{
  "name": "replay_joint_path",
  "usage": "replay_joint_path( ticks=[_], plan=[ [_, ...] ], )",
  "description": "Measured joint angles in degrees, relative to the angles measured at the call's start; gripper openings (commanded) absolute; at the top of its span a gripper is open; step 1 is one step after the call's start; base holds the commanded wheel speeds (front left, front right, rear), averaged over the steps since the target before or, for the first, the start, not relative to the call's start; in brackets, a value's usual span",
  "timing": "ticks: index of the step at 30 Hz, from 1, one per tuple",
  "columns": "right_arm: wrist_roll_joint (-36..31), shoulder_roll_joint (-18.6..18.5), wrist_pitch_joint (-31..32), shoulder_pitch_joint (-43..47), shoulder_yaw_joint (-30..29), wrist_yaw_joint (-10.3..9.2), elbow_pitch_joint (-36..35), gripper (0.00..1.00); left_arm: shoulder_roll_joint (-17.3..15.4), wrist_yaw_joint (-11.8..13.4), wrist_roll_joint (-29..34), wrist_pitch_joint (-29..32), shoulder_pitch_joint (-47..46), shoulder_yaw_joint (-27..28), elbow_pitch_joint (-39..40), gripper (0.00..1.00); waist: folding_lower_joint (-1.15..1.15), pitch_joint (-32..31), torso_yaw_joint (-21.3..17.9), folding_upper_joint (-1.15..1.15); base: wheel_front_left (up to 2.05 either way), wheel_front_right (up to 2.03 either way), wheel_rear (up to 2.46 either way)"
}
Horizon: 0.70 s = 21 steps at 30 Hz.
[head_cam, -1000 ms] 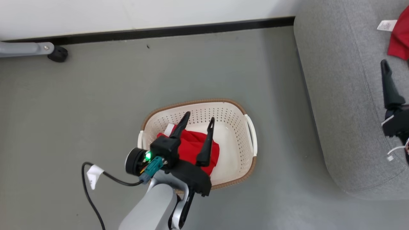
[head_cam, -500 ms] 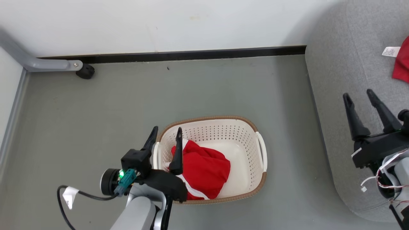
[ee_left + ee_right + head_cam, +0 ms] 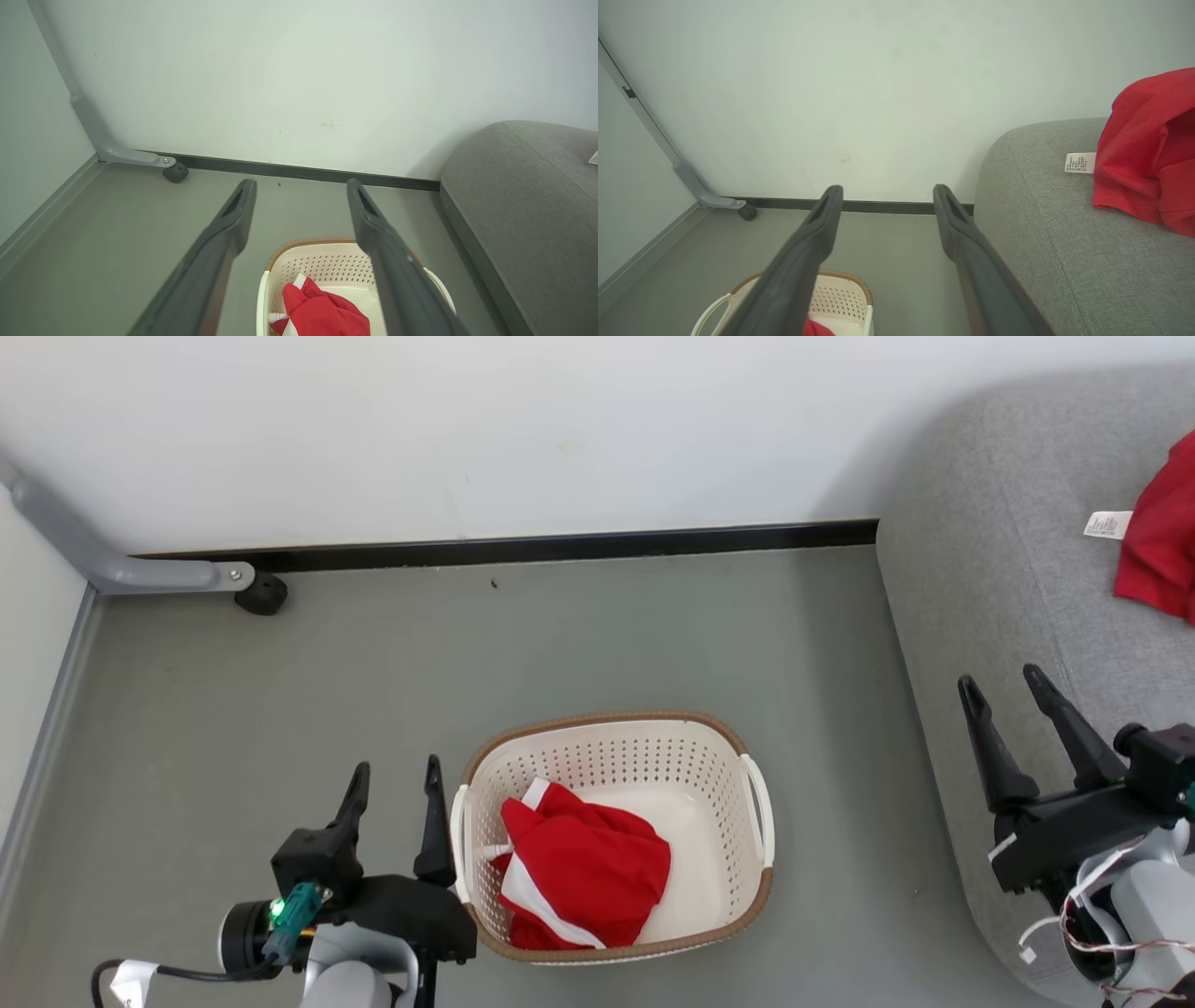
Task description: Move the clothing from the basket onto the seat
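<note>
A crumpled red garment with white stripes [image 3: 583,873] [image 3: 322,315] lies in the left half of the cream basket [image 3: 719,821] [image 3: 322,266] [image 3: 840,296] on the floor. A second red garment [image 3: 1158,541] [image 3: 1146,154], with a white label beside it, rests on the grey seat [image 3: 1008,607] [image 3: 528,205] [image 3: 1064,247] at the right. My left gripper [image 3: 397,779] [image 3: 301,186] is open and holds nothing, just left of the basket's rim. My right gripper [image 3: 1004,681] [image 3: 887,191] is open and holds nothing, over the seat's left edge.
A white wall with a black baseboard [image 3: 560,546] runs along the back. A grey metal leg with a black caster [image 3: 260,593] [image 3: 175,172] stands at the back left. Grey floor [image 3: 373,663] lies between wall, basket and seat.
The head view has shifted, so more wall shows. My left gripper has come out from over the garment in the basket to beside its left rim. Both of my right gripper's fingers now show.
</note>
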<state>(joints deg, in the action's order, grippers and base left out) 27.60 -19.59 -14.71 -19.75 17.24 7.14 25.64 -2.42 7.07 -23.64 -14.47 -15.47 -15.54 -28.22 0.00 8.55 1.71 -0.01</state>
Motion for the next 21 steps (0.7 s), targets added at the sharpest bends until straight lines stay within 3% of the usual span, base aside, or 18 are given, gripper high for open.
replay_joint_path(
  ticks=[21],
  plan=[
    [-2.5,2.0,0.0,5.9,-2.8,-0.34,-2.5,1.0,0.0,0.0,5.8,0.0,6.9,3.6,3.4,1.0,0.0,-2.9,-0.5,0.01,0.0,0.0,0.0]
  ],
)
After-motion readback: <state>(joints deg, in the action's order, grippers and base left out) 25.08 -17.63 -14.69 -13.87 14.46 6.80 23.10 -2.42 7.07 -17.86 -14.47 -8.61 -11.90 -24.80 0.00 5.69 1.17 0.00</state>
